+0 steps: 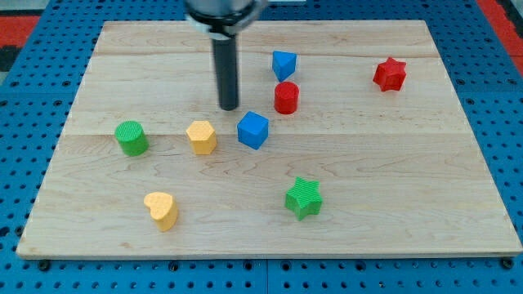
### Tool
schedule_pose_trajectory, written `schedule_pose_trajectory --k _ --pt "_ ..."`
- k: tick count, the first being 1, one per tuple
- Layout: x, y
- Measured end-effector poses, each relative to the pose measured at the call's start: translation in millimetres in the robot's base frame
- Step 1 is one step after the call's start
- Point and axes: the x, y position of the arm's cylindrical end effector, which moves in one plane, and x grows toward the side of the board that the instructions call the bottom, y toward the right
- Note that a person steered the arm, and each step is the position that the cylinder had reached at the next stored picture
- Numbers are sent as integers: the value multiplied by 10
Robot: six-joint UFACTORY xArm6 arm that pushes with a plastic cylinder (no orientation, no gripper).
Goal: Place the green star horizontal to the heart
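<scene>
Now, on the bench [458, 204], the green star [304, 197] sits well right of the heart [162, 209], nearly level. My tool is a bare rod holding nothing; my tip [230, 108] should circle round and nudge gently.

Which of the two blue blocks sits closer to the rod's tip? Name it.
The blue cube, just to the lower right of my tip. The other blue block lies farther off toward the view's top right, above the red cylinder.
</scene>
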Motion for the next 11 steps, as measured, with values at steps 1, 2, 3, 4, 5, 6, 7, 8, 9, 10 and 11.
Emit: schedule_pose_trajectory --k 1,2,3,4,5,6,7,8,9,10,11 --pt "280 134" --pt "472 791" --pt "385 912" --pt "273 1906" --pt "793 2273" --pt "1396 1820" --pt "1660 1357" --pt "1686 961" --pt "2037 928" --pt "1843 537" --pt "1499 107"
